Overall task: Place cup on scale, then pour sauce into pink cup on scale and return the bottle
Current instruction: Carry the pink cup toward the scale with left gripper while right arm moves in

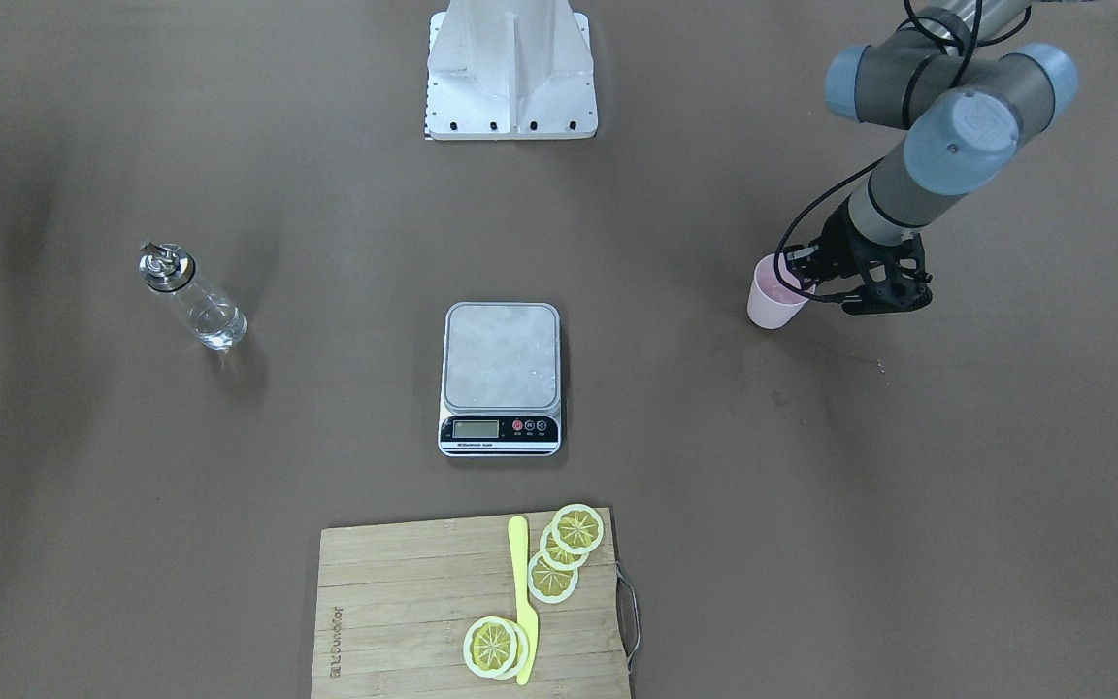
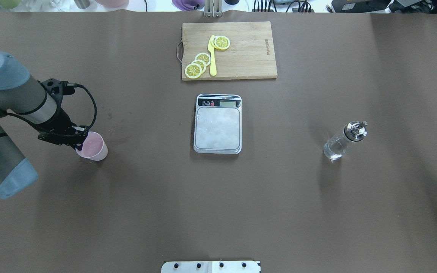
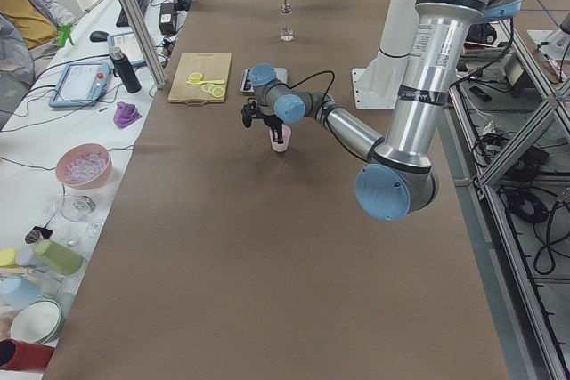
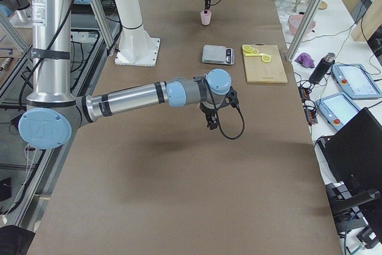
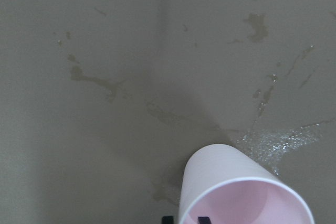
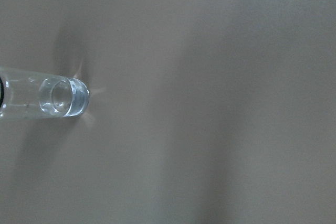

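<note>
Cup [image 5: 236,182]: upright on the surface [image 1: 811,485] at the robot's left, well apart from the scale [image 1: 501,374] — wet splashes [image 5: 278,142] beside it are shown by the left wrist, front and top cameras.
Left fingers [image 5: 203,220]: narrow, astride the cup's rim, one tip inside.
Right fingers [image 4: 210,123]: empty, seen only from the side — whether open or closed cannot be told.
Bottle [image 2: 341,142]: upright, far right, untouched.
</note>
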You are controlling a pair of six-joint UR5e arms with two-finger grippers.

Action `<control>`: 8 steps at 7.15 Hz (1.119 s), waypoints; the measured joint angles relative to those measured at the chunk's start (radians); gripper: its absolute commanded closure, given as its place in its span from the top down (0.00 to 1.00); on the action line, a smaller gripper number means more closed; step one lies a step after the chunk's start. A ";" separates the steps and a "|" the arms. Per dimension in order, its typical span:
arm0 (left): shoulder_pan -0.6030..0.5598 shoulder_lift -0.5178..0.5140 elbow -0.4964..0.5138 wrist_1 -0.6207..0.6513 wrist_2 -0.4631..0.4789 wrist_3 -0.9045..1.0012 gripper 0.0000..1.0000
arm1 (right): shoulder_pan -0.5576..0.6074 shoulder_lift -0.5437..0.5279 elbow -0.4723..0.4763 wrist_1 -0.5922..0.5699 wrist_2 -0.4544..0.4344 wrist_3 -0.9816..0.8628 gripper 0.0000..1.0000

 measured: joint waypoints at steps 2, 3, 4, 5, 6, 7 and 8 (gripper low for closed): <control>0.008 -0.117 0.020 0.006 -0.001 -0.119 0.00 | -0.066 0.004 0.072 0.000 -0.046 0.135 1.00; 0.029 -0.200 0.045 0.012 0.001 -0.199 0.00 | -0.099 0.007 0.103 0.012 -0.075 0.218 1.00; 0.053 -0.281 0.070 0.037 0.005 -0.252 0.00 | -0.121 0.009 0.118 0.048 -0.089 0.276 1.00; 0.070 -0.359 0.090 0.085 0.020 -0.279 0.00 | -0.139 0.005 0.123 0.105 -0.101 0.324 1.00; 0.091 -0.416 0.099 0.133 0.053 -0.291 0.00 | -0.155 -0.003 0.125 0.165 -0.113 0.349 1.00; 0.117 -0.456 0.107 0.160 0.089 -0.302 0.00 | -0.166 -0.021 0.125 0.221 -0.119 0.359 0.99; 0.136 -0.497 0.128 0.171 0.114 -0.322 0.00 | -0.175 -0.050 0.122 0.289 -0.123 0.362 0.97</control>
